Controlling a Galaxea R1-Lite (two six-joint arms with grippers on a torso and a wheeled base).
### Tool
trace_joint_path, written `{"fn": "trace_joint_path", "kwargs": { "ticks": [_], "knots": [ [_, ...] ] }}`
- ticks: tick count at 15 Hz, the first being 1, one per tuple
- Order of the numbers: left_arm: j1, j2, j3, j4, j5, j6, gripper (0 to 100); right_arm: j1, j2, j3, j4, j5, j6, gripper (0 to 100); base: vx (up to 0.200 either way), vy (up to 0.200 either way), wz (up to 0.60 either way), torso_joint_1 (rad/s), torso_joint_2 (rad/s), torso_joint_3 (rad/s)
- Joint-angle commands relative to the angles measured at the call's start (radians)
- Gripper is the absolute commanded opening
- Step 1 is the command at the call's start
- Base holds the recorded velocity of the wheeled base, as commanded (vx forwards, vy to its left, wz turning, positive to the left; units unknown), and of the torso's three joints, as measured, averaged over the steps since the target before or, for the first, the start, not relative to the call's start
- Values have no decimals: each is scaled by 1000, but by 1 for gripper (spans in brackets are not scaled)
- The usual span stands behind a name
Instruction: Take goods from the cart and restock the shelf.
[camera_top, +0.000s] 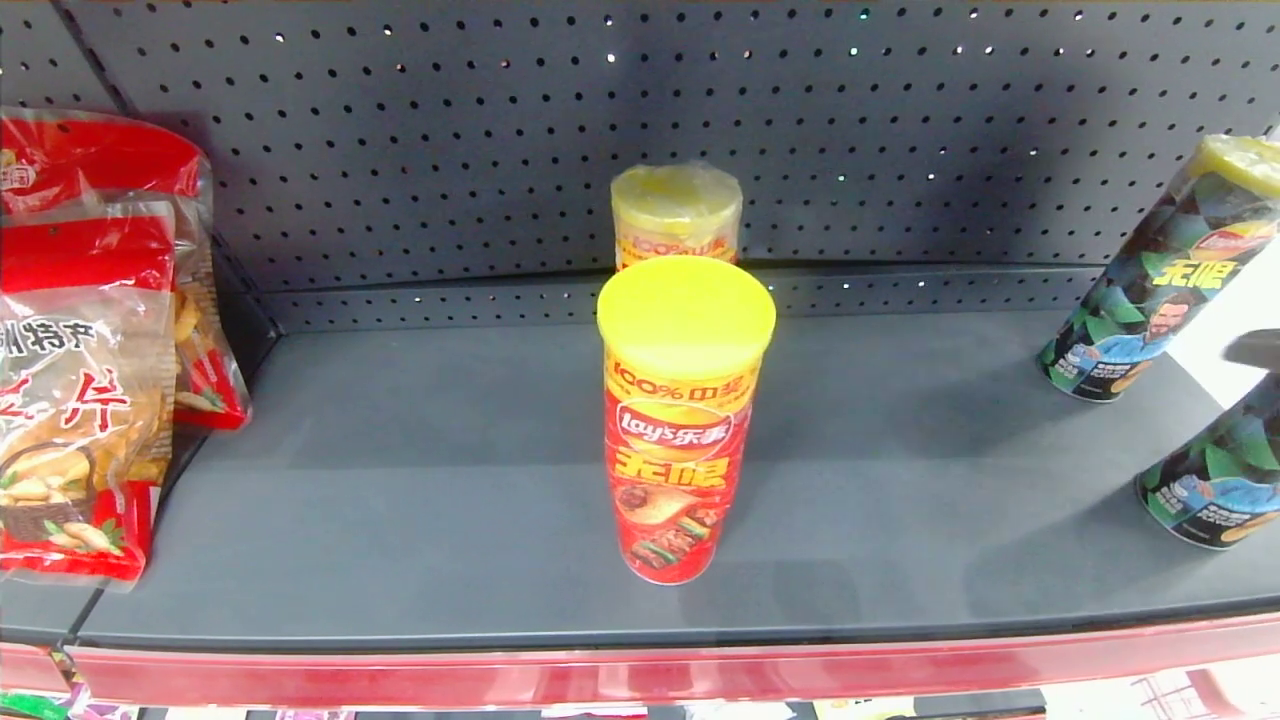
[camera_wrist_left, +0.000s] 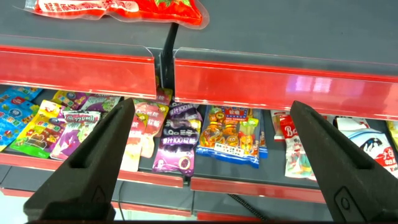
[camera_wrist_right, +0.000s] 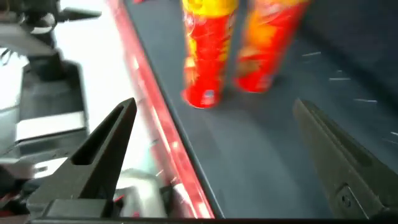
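Observation:
Two red chip cans with yellow lids stand upright mid-shelf, the front can (camera_top: 682, 430) near the edge and the back can (camera_top: 677, 212) by the pegboard wall. The right wrist view has both, front can (camera_wrist_right: 208, 56) and back can (camera_wrist_right: 268, 43), some way ahead of my right gripper (camera_wrist_right: 214, 102), which is open and empty over the grey shelf (camera_wrist_right: 261, 162). My left gripper (camera_wrist_left: 212, 104) is also open and empty. It hangs in front of the lower shelves, below a red price rail (camera_wrist_left: 280, 84).
Red snack bags (camera_top: 80, 340) fill the shelf's left end. Two dark chip cans (camera_top: 1160, 275) (camera_top: 1215, 480) stand at the right end. A red rail (camera_top: 640, 670) runs along the shelf front. Candy bags (camera_wrist_left: 180, 140) lie on the lower shelf.

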Motion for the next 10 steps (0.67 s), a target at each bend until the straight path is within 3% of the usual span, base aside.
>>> {"fn": "trace_joint_path", "kwargs": {
  "ticks": [1, 3, 5, 7, 8, 10],
  "knots": [
    [1, 2, -1, 0, 0, -1, 100, -236, -322, -40, 59, 41, 29, 100, 0, 0, 0, 0, 0, 0],
    [1, 2, 1, 0, 0, -1, 100, -338, -454, -101, 57, -24, 138, 100, 0, 0, 0, 0, 0, 0],
    [1, 2, 1, 0, 0, -1, 100, -351, -479, -143, 56, -303, 206, 100, 0, 0, 0, 0, 0, 0],
    [1, 2, -1, 0, 0, -1, 100, -355, -493, -123, 62, -488, 313, 100, 0, 0, 0, 0, 0, 0],
    [1, 2, 1, 0, 0, -1, 100, -369, -508, -46, 62, -522, 379, 100, 0, 0, 0, 0, 0, 0],
    [1, 2, -1, 0, 0, -1, 100, -411, -548, 94, 67, -524, 375, 100, 0, 0, 0, 0, 0, 0]
  ]
}}
